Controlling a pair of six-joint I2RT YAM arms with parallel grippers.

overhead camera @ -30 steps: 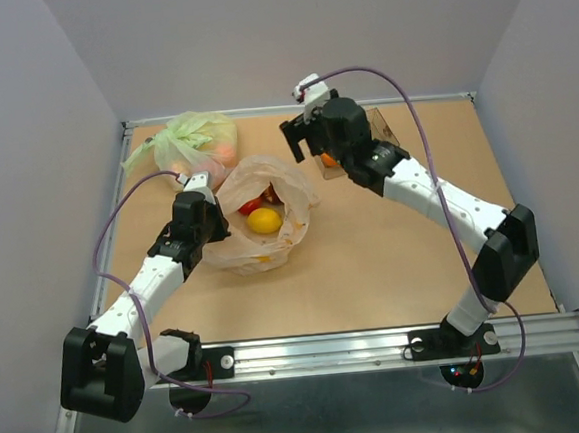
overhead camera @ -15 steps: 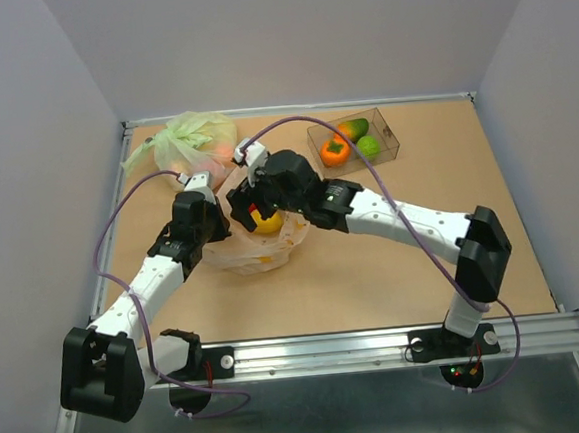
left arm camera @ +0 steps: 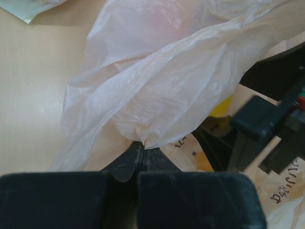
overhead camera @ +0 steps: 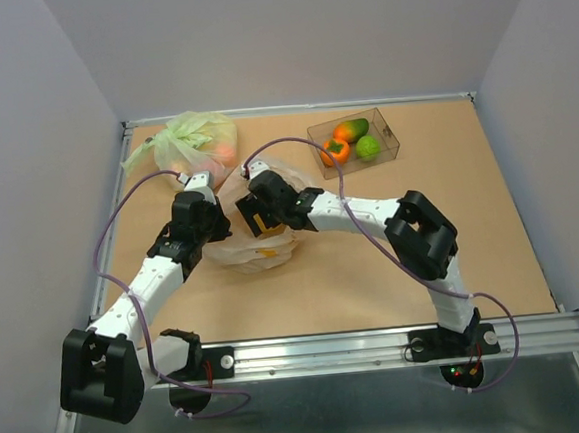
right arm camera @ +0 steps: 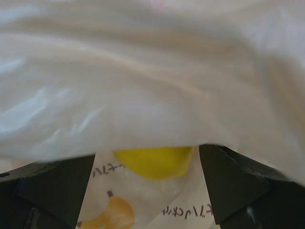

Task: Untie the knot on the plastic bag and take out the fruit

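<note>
Tabletop fills the middle of my overhead view. The peach bag sits crumpled left of centre on it. A green bag lies at upper left, and a clear box at upper right holds three fruits. My left claw is pinched fully closed on a fold of the peach bag's film at its left edge. My right claw is spread wide inside the bag, gripping nothing, with film draped above it. A lemon shows between its fingers, low in that wrist view.
</note>
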